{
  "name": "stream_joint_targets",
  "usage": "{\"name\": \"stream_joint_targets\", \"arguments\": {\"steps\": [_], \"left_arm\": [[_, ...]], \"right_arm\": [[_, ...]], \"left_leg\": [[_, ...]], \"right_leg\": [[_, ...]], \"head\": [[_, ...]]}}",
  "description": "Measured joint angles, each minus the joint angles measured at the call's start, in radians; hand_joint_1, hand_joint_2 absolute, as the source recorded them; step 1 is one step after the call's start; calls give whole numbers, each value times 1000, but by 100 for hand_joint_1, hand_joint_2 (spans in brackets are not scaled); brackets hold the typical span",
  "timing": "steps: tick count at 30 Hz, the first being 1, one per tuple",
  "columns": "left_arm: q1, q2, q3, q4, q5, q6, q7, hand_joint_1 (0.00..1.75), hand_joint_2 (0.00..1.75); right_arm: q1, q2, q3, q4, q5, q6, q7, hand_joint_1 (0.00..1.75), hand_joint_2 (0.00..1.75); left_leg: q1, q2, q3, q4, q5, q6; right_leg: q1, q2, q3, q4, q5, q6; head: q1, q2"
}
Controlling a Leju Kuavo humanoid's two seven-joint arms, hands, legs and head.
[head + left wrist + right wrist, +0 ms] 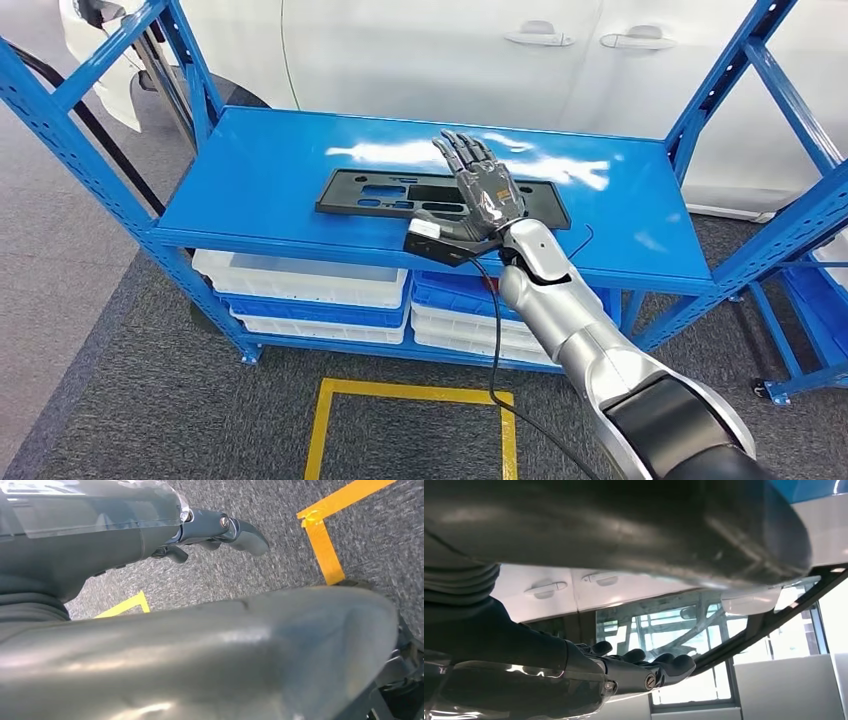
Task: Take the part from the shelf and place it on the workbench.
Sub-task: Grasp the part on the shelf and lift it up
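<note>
Black plastic part [440, 199] is lying flat on the blue shelf [270, 170], near the front edge. Right hand [478, 190] is hovering just over its right half with fingers stretched out and apart, gripping nothing. Left hand [220, 530] is hanging over grey carpet [280, 510] with yellow tape [325, 545], fingers stretched out open, not holding anything.

Part [400, 192]: flat black plastic panel, long and rectangular, with several cut-out slots. Lies flat on the blue shelf top [270, 170], centre of the head view, long side roughly parallel to the shelf's front edge, slightly skewed. Right portion is hidden behind the right hand [480, 190]; contact unclear.
</note>
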Motion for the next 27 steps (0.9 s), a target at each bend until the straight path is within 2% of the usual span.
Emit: {"name": "stream_joint_targets", "arguments": {"steps": [1,2,3,5,6,7,8,10,11,12,13,14,16,17,21,22,23,25,26,27], "left_arm": [[0,0,0,0,0,0,0,0,0],[0,0,0,0,0,0,0,0,0],[0,-1,0,0,0,0,0,0,0],[0,0,0,0,0,0,1,0,0],[0,0,0,0,0,1,1,0,0],[0,1,0,0,0,1,1,0,0],[0,1,0,0,0,2,1,0,0],[0,1,0,0,0,2,1,0,0],[0,1,0,0,0,2,1,0,0],[1,1,0,0,0,2,1,0,0],[0,1,0,0,0,2,1,0,0],[0,1,0,0,0,2,0,0,0],[-1,2,0,0,0,2,0,0,0],[-1,2,0,0,0,2,0,0,0],[-1,2,0,0,0,2,1,0,0],[-1,2,0,0,0,2,1,0,0],[-1,2,0,0,0,2,1,0,0],[-1,3,0,0,-1,1,1,0,0],[0,3,0,0,-1,0,1,0,0],[0,3,0,0,-2,0,1,0,0]], "right_arm": [[-1,0,0,0,0,0,-1,0,0],[-2,0,0,0,0,0,-1,0,0],[-2,1,0,0,0,1,-2,0,0],[-3,0,0,0,-2,0,-5,0,0],[-5,0,0,0,-3,-1,-7,0,0],[-6,2,0,0,-4,-1,-10,0,0],[-8,3,0,1,-5,-2,-13,0,0],[-8,5,0,4,-6,-2,-17,0,0],[-7,5,0,6,-7,-2,-17,0,0],[-7,6,0,9,-7,-2,-17,0,0],[-7,6,0,10,-7,-2,-17,0,0],[-7,7,0,11,-7,-2,-17,0,0],[-9,8,0,13,-7,-2,-17,0,0],[-9,9,1,14,-7,-2,-17,0,0],[-8,9,2,19,-7,-3,-17,0,0],[-8,9,2,21,-6,-3,-18,0,0],[-6,9,2,23,-6,-3,-18,0,0],[4,9,3,30,-2,-3,-18,0,0],[12,9,3,34,0,-3,-18,0,0],[19,9,4,39,2,-4,-18,0,0]], "left_leg": [[-1,0,1,1,-3,-4],[-3,0,1,1,-5,-9],[-3,0,1,1,-6,-14],[-4,1,5,0,-10,-24],[-4,2,0,15,-21,-29],[-4,3,-15,50,-42,-34],[-2,3,-43,108,-72,-38],[1,4,-113,242,-124,-44],[2,4,-137,281,-130,-45],[3,4,-142,280,-115,-46],[4,4,-126,239,-83,-46],[4,5,-96,171,-43,-45],[3,4,-36,46,6,-38],[1,4,-22,18,11,-33],[0,3,-14,1,12,-8],[1,3,-12,-3,14,-2],[3,4,-10,-5,14,1],[2,4,-10,-5,13,5],[1,4,-10,-5,12,6],[1,3,-9,-4,11,7]], "right_leg": [[3,0,23,-51,18,-6],[6,0,34,-76,22,-10],[9,1,35,-80,19,-15],[5,1,40,-87,21,-25],[2,1,45,-92,22,-31],[-1,0,49,-97,23,-37],[-2,0,53,-99,23,-41],[-1,0,54,-98,20,-44],[-1,0,54,-96,19,-45],[-1,0,55,-94,16,-44],[-1,0,57,-92,13,-42],[-1,0,59,-89,9,-40],[2,2,62,-82,1,-32],[4,2,62,-80,-2,-27],[1,2,59,-69,-15,-4],[0,1,47,-40,-33,1],[-2,1,23,11,-61,5],[-3,1,-48,150,-121,10],[-3,1,-75,199,-133,11],[-3,1,-86,212,-125,11]], "head": [[0,0],[0,0],[0,0],[0,0],[0,0],[0,0],[0,0],[0,0],[0,0],[0,0],[0,0],[0,0],[0,0],[0,0],[0,0],[0,0],[0,0],[0,0],[0,0],[0,0]]}}
